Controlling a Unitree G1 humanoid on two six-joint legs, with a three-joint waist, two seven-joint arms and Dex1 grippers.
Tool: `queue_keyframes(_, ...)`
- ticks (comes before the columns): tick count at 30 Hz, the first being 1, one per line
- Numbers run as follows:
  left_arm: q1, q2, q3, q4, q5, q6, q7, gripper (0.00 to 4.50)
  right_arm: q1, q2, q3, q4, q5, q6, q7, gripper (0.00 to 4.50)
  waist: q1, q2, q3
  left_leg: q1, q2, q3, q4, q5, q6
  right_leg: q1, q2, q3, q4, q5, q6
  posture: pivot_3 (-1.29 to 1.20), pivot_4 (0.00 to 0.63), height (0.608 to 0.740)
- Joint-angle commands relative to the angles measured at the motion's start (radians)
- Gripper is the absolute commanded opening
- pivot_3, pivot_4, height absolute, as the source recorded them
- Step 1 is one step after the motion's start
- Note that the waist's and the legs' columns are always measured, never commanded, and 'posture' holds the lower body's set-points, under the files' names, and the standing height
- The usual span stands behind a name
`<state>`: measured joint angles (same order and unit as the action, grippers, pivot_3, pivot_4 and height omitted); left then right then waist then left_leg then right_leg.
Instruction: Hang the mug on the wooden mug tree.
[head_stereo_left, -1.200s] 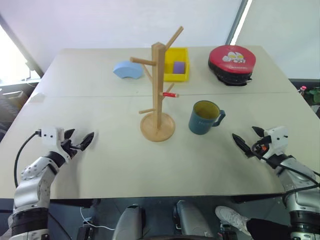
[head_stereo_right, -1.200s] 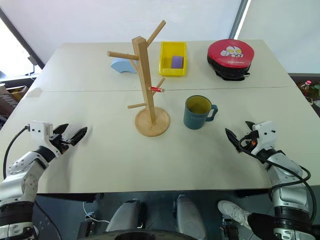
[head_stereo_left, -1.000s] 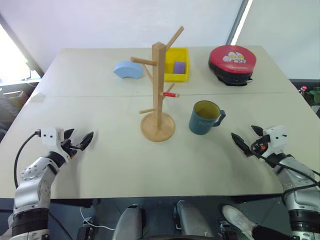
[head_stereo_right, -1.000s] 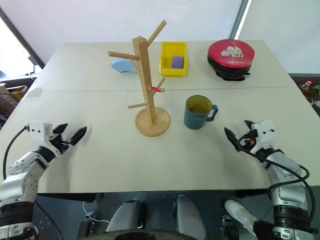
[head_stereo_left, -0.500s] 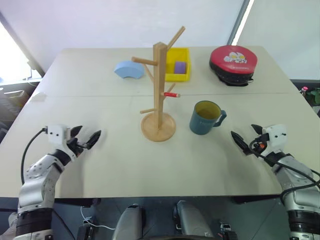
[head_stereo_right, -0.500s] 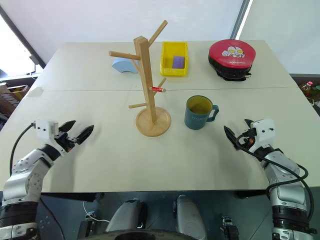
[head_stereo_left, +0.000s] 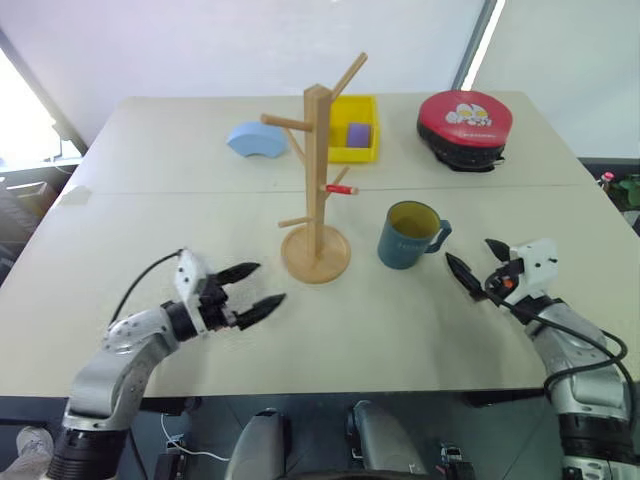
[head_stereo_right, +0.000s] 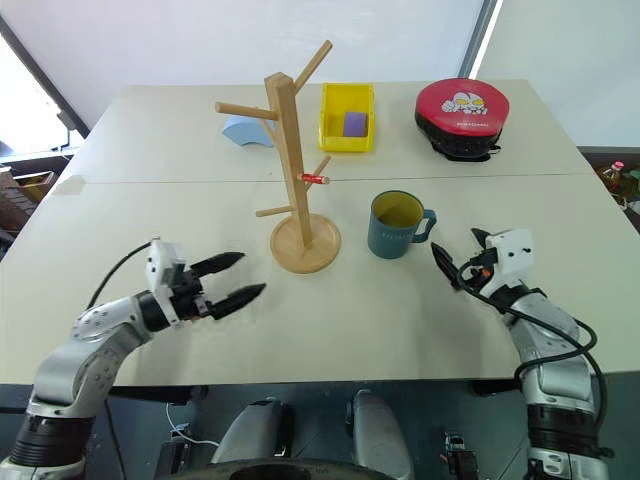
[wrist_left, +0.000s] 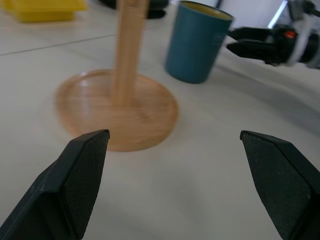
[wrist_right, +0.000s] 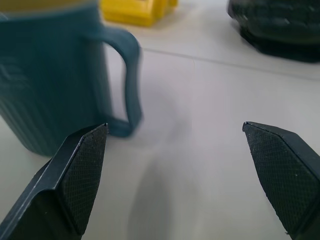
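Writing: faint raised lettering on the side of the mug (head_stereo_left: 409, 236), too small to read; cartoon picture on the red round case (head_stereo_left: 464, 123), no legible words.
Hard to make out: purple block (head_stereo_left: 357, 134) partly sunk inside the yellow bin (head_stereo_left: 353, 150); blue curved piece (head_stereo_left: 256, 139) partly behind a peg.
Mug: upright on the table (head_stereo_left: 420, 330), handle turned to the right, just right of the mug tree (head_stereo_left: 317, 190), on no peg.
Mug tree: upright near the table's middle, red-tipped peg pointing toward the mug.
Left gripper (head_stereo_left: 252, 292): low over the table, pointing right toward the tree's base, jaws spread wide, holding nothing.
Right gripper (head_stereo_left: 478, 265): level, just right of the mug's handle, apart from it, jaws spread wide, holding nothing.
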<state>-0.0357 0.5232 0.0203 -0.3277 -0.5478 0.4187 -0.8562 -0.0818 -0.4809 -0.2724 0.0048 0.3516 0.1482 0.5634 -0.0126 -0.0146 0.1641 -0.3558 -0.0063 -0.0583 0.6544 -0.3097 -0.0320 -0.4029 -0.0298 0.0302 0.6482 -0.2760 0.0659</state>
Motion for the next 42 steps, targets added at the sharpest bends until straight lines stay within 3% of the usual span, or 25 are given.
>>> queue_keyframes(1,-0.034,-0.008,-0.039,-0.045,0.005,0.005,-0.002,4.5,-0.038,0.018,0.023,-0.009,-0.011,-0.017,-0.012,4.47,0.0,0.0,0.0,0.0,0.0,0.0,0.0,0.0,0.0,0.0,0.0,0.0,0.0,0.0,0.0,0.0,0.15,0.74)
queue_keyframes(30,-0.049,-0.008,-0.051,-0.082,-0.007,0.011,0.021,4.5,-0.241,0.09,0.068,0.345,-0.045,-0.185,0.028,4.47,-0.002,0.0,0.0,0.0,0.0,0.0,0.0,0.0,0.0,0.0,0.001,0.0,0.0,0.0,0.0,0.0,0.15,0.74)
queue_keyframes(33,-0.049,-0.008,-0.051,-0.079,-0.006,0.01,0.023,4.5,-0.258,0.095,0.071,0.383,-0.043,-0.202,0.054,3.69,-0.002,0.0,0.0,0.0,0.0,0.0,0.0,0.0,0.0,0.0,0.001,0.0,0.0,0.0,0.0,0.0,0.15,0.74)
queue_keyframes(40,-0.037,-0.003,-0.041,-0.081,-0.005,0.005,0.025,4.5,-0.262,0.115,0.071,0.385,-0.017,-0.203,0.117,0.02,-0.002,0.0,0.0,0.0,0.0,0.0,0.0,0.0,0.0,0.0,0.001,0.0,0.0,0.0,0.0,0.0,0.15,0.74)
queue_keyframes(42,-0.035,-0.004,-0.035,-0.078,-0.003,-0.001,0.03,4.5,-0.244,0.119,0.077,0.351,-0.013,-0.196,0.12,0.02,-0.002,0.0,0.0,0.0,0.0,0.0,0.0,0.0,0.0,0.0,0.001,0.0,0.0,0.0,0.0,0.0,0.15,0.74)
